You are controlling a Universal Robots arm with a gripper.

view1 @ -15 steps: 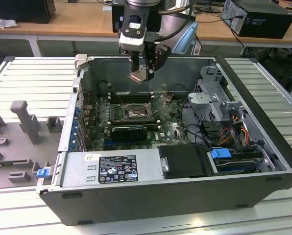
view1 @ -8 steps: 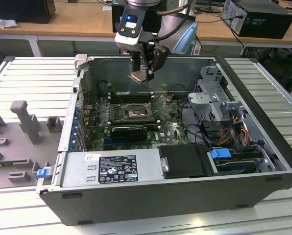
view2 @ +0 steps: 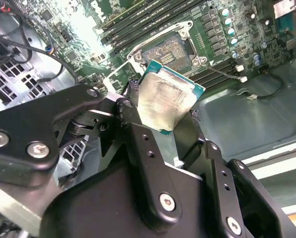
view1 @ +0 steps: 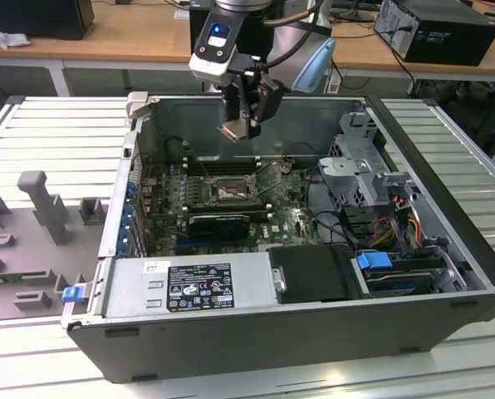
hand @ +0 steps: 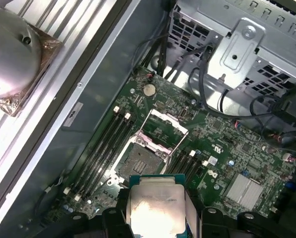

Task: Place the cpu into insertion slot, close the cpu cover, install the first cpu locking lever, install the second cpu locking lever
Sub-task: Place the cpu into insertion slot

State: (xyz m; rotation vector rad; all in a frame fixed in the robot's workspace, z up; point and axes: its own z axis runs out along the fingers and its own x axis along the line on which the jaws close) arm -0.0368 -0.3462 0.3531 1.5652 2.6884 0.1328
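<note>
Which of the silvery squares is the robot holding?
The cpu: smooth-topped, green-edged, clamped in the gripper above the motherboard. The other, a ribbed silvery block, sits on that board.

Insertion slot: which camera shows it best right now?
The first wrist view: it looks almost straight down on the insertion slot, its pin field open to sight, just past the held cpu. The second wrist view shows it slanted beyond the cpu; the exterior view shows it from afar.
</note>
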